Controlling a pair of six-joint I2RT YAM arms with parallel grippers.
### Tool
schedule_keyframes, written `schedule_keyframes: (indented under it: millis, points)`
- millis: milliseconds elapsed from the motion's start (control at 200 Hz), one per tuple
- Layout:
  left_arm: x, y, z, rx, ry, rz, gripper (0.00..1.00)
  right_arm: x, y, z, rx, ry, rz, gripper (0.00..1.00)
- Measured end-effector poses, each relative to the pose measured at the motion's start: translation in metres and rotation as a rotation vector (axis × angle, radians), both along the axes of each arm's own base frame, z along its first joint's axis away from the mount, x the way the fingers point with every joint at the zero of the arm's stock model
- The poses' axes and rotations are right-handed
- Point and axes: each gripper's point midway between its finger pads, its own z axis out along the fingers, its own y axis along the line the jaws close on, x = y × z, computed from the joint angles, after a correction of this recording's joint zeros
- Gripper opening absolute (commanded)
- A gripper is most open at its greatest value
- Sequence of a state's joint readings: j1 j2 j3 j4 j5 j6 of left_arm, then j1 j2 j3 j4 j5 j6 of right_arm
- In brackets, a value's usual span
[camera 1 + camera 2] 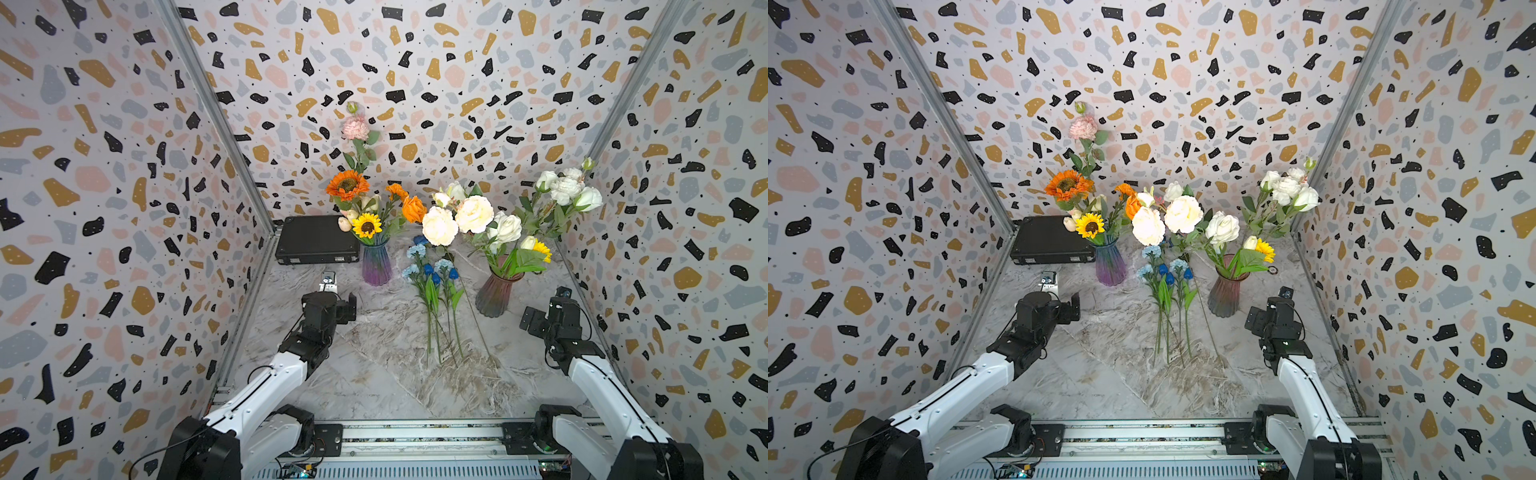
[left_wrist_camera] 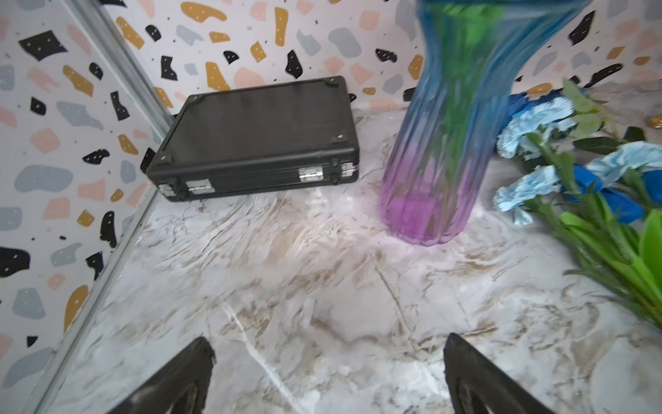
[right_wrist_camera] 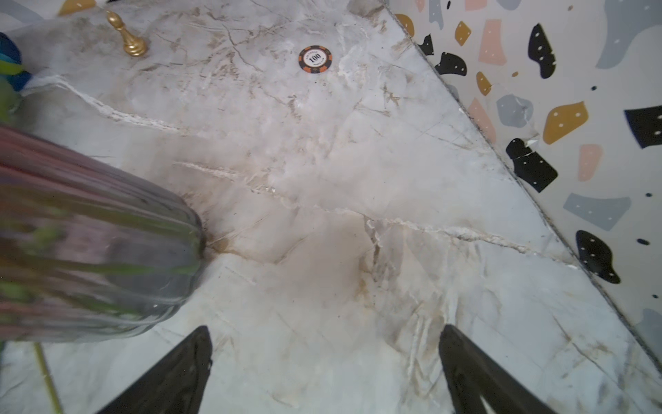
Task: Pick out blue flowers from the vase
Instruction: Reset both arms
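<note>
On the marbled surface [image 1: 374,386], blue long-stemmed flowers [image 1: 429,270] are laid, stems toward its near edge, between wide-open, empty left claw [image 2: 329,338] and right claw [image 3: 325,328].

Left arm [image 1: 274,374] extended toward 1 o'clock and right arm [image 1: 590,374] toward 11 o'clock, with left gripper [image 2: 327,338] and right gripper [image 3: 325,328] both spread wide, empty.

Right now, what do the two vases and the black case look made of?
Blue-purple vase: ribbed tinted glass or clear plastic, glossy; stems show through. Pink vase: same ribbed, see-through look. Black case: ridged matte shell, metal or plastic, with shiny metal latches.
</note>
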State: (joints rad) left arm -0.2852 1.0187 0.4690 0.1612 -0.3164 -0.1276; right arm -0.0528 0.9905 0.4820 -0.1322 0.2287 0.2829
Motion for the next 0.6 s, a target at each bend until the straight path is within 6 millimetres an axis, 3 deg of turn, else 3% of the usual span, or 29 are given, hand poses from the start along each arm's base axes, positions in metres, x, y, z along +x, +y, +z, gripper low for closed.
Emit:
schedule_keyframes:
  millis: [130,325,506,601]
  points:
    - [0.001,0.033,-0.009,-0.005,0.016,0.094,0.99,0.010,-0.010,-0.015,-0.037,0.033,-0.019,1.00]
    - [0.007,0.054,-0.006,-0.007,-0.022,0.158,0.99,0.028,-0.012,-0.018,-0.078,-0.053,0.011,1.00]
    - [0.002,0.079,-0.049,0.005,0.040,0.230,0.99,0.044,-0.011,-0.026,-0.098,-0.094,0.040,1.00]
    - [0.001,0.082,-0.061,0.014,0.053,0.232,0.99,0.052,-0.010,-0.025,-0.111,-0.120,0.057,1.00]
